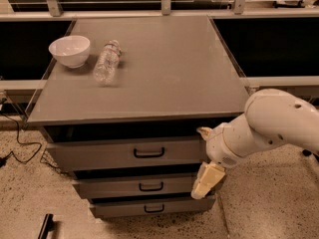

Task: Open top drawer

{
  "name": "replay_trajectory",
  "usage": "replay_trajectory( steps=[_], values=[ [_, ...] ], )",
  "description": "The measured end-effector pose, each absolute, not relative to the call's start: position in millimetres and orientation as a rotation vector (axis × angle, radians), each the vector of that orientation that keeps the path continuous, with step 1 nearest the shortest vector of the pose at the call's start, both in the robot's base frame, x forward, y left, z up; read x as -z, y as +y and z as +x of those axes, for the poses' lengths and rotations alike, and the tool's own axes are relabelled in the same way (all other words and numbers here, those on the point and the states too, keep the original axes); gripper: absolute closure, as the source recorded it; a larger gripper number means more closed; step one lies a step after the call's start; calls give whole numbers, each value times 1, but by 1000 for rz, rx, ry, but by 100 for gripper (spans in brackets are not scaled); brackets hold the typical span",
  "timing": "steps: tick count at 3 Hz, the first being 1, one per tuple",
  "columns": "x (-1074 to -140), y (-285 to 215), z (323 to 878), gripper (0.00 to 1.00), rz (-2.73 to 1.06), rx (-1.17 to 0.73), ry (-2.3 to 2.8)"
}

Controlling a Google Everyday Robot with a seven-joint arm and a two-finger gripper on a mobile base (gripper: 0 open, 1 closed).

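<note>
The top drawer [99, 156] is the widest of three grey drawers under the grey cabinet top. Its flat front carries a black loop handle [148, 152], and a dark gap shows above it. Two narrower drawers [114, 187] sit below it with smaller handles. My gripper [208, 179], cream-coloured at the end of the white arm [269, 126], hangs at the right end of the drawer fronts. It is level with the top drawer, right of the top drawer's handle and apart from it.
A white bowl [70, 50] and a clear plastic bottle [106, 62] lying on its side rest on the cabinet top [169, 68] at the back left. A black cable [20, 143] lies on the speckled floor at the left. Dark bays flank the cabinet.
</note>
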State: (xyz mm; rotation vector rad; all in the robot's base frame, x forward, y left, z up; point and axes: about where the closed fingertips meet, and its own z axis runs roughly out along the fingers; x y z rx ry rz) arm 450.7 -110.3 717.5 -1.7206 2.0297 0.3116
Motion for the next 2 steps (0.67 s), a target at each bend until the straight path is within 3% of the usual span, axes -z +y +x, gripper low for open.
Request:
replay_trajectory(
  steps=[2],
  values=[
    [-697,-105,478,0,-1757,-240,1948]
  ],
)
